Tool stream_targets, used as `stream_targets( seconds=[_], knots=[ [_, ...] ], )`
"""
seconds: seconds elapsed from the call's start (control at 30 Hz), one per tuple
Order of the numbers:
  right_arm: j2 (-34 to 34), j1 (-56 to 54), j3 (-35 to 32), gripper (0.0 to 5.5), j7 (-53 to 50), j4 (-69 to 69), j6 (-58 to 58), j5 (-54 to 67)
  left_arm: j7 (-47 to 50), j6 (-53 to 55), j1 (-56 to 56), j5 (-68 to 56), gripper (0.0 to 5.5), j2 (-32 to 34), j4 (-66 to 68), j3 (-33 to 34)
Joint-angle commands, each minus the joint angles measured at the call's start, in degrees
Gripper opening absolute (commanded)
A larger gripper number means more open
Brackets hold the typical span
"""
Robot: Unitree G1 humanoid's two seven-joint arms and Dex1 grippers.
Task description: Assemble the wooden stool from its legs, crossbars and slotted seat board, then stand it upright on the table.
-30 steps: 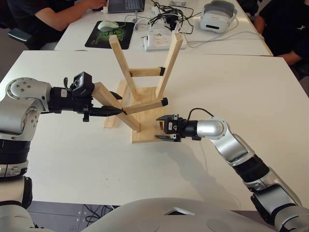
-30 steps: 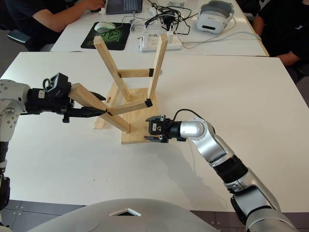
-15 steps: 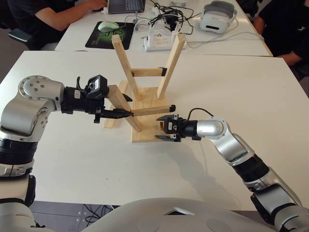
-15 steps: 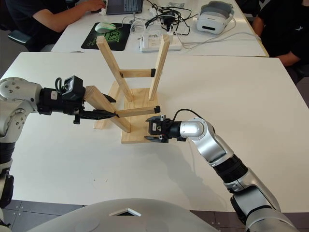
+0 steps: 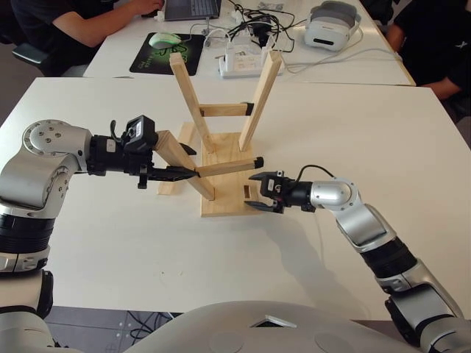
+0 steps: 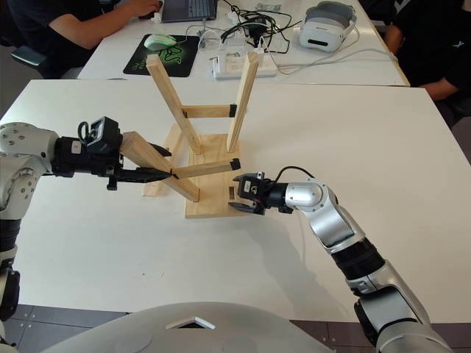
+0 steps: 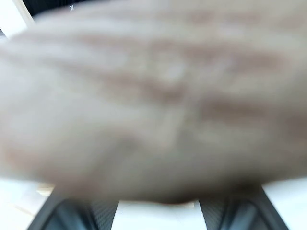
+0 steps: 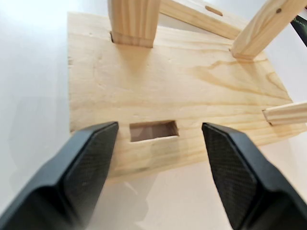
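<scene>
The slotted seat board lies flat on the white table. Two legs stand in its far slots, joined by a crossbar. My left gripper is shut on a third leg, held tilted over the board's left side. That leg's own crossbar juts right, and its wood sits blurred against the left wrist camera. My right gripper is open at the board's near right corner. Its fingers straddle the board edge by an empty slot.
A loose wooden piece with a hole lies flat beside the board's left edge. Behind my table stands another with a mouse pad, a power strip, cables and a white headset. Bare tabletop lies to the front and right.
My left gripper tipped the leg and crossbar rightward, then eased back slightly. The crossbar's free end dropped nearer the right gripper, which shifted a little to the right.
</scene>
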Motion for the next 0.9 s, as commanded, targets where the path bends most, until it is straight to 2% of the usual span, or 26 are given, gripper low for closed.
stream_targets(
  seconds=[0.03, 0.43, 0.63, 0.9],
  knots=[
    [-2.05, 2.18, 0.94, 3.24, 0.18, 2.01, 1.47, -2.82, -0.27, 1.59, 2.47, 3.98, 2.02, 0.45, 0.36, -4.58],
    [-1.79, 2.53, 4.39, 3.24, 1.34, 2.18, 1.62, -4.91, -0.96, 0.09, -0.06, 6.57, 2.02, -1.54, 4.37, -9.43],
    [-2.32, 2.78, 5.21, 3.24, 2.44, 2.18, 1.73, -5.4, -1.27, -1.32, 3.88, 6.73, 2.02, 0.49, 6.27, -8.23],
    [-3.64, 3.49, 5.93, 3.24, 3.07, 2.03, 2.07, -5.73, -0.9, -2.17, 2.55, 6.6, 2.02, -0.07, 7.25, -7.94]
  ],
)
